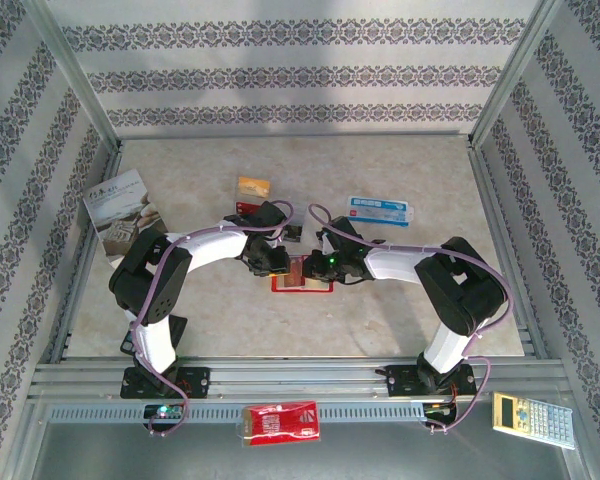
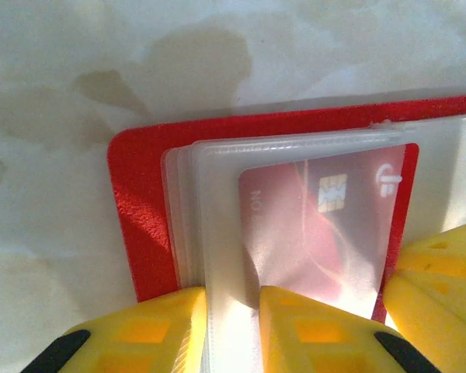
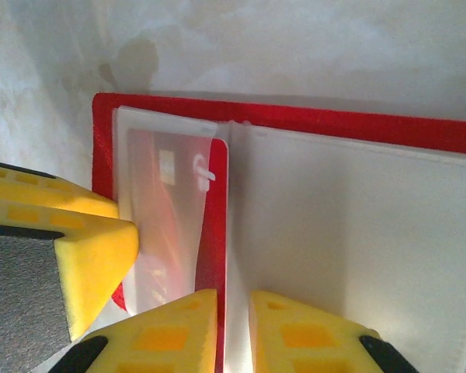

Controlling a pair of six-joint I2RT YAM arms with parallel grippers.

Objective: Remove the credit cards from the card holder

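Holder [image 1: 302, 286]: red, lying open and flat on the table [image 1: 420, 310], between the two grippers.
Pockets [image 2: 217, 179]: pale clear plastic leaves stacked on the holder's red cover; in the right wrist view a wide leaf [image 3: 357, 233] covers most of the cover to the right of the spine.
Red card [image 2: 295, 225]: inside a pocket of the holder, chip showing through the plastic; in the right wrist view it [image 3: 167, 210] shows as a reddish shape in the leaf left of the holder's spine.
Left gripper [image 1: 276, 265]: at the holder's left edge. In its wrist view its yellow fingers [image 2: 147, 326] are close together, pinching a pocket leaf.
Right gripper [image 1: 318, 268]: at the holder's right side. In its wrist view its fingers [image 3: 311, 334] are nearly closed, not yet pinching, around a leaf edge at the holder's spine.
Neighbouring fingers: one finger of each gripper shows at the side of the other's wrist view, just beside the holder.
Orange card [image 1: 254, 186]: flat on the table, beyond the holder and to its left.
Blue card [image 1: 381, 208]: flat on the table, beyond the holder and to its right.
Booklet [image 1: 125, 212]: far left of the holder.
Packet [image 1: 278, 420]: red, nearer than the holder, past the arm bases.
Calculator [image 1: 532, 420]: near right, well apart from the holder.
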